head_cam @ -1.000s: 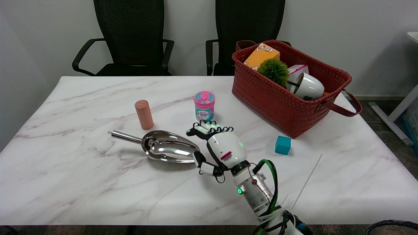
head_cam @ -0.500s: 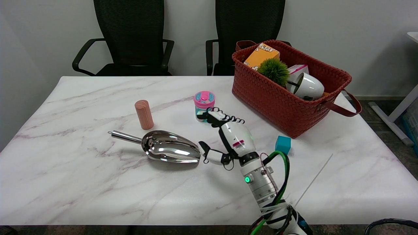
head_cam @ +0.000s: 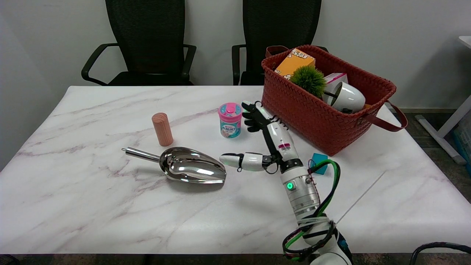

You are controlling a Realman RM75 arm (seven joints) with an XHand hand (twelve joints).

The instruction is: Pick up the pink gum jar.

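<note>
The marble table (head_cam: 92, 206) carries a red woven basket (head_cam: 312, 110) at its far right corner, filled with a box, a green tuft and a white cup. A steel scoop (head_cam: 187, 169) lies near the middle. The right hand (head_cam: 270, 138) sits just right of the pink gum jar (head_cam: 230, 119), fingers (head_cam: 250, 114) spread and reaching beside it, thumb stretched out toward the scoop, holding nothing. A peach cylinder (head_cam: 162, 129) stands left of the jar; a teal cube (head_cam: 319, 162) sits in front of the basket.
</note>
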